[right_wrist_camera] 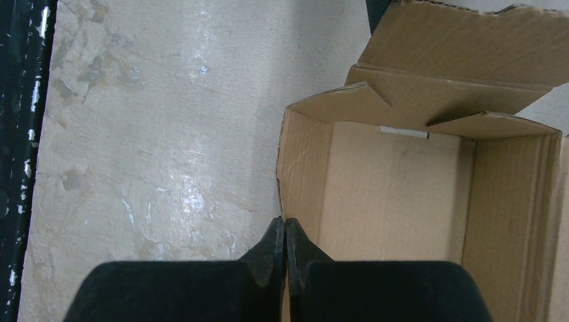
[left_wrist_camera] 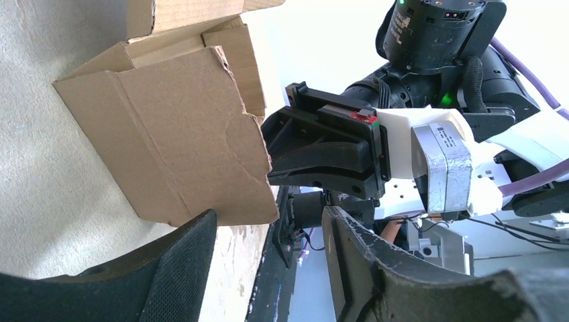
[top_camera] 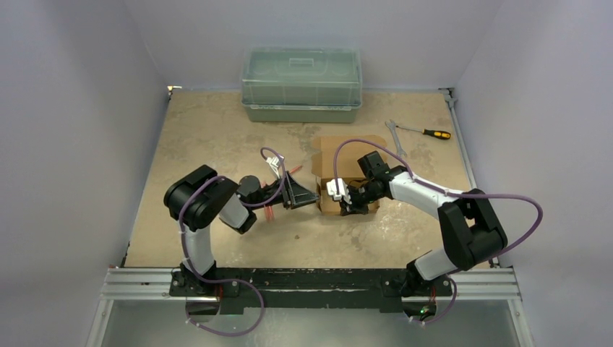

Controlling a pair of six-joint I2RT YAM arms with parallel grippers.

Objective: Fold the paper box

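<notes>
Right hand [right_wrist_camera: 284, 231] closed, tips touching the paper box [right_wrist_camera: 396, 188] wall; left hand [left_wrist_camera: 268, 221] partly open, holding nothing.

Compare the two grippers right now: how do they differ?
The left gripper is open; the right gripper is shut. The left holds nothing, just beside the box; the right seems to pinch the box's wall. Both are black, two-fingered and low at the box.
</notes>
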